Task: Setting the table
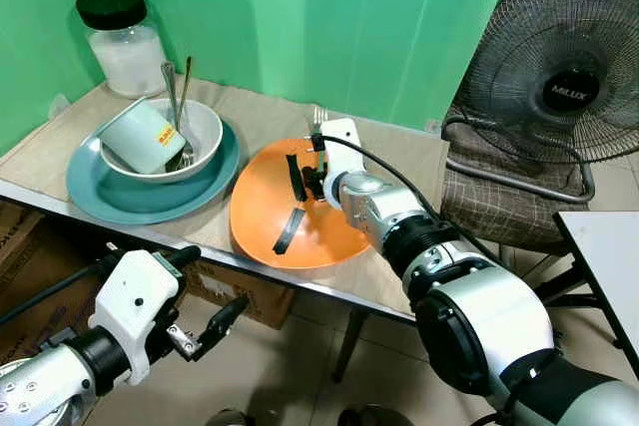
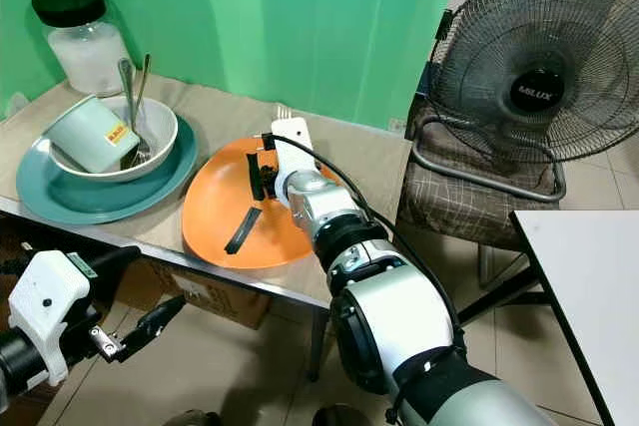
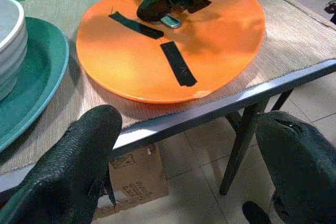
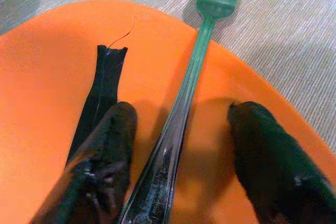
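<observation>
Fork (image 4: 181, 103) handle, cut off below, lies between right gripper's (image 4: 181, 129) wide-spread fingers on orange plate (image 4: 47, 77).

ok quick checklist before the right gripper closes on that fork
1. Right gripper open: ok, one finger on each side of the handle.
2. Fork centred between the fingers: ok.
3. Fork position: ok, handle lies on the orange plate, tines past its rim over the mat.
4. Fingers touching the fork: not both.
5. Black tape strip clear of the grasp: not ok, it runs under one finger.
6. Left gripper out of the way: ok, open, in front of the table edge.
</observation>
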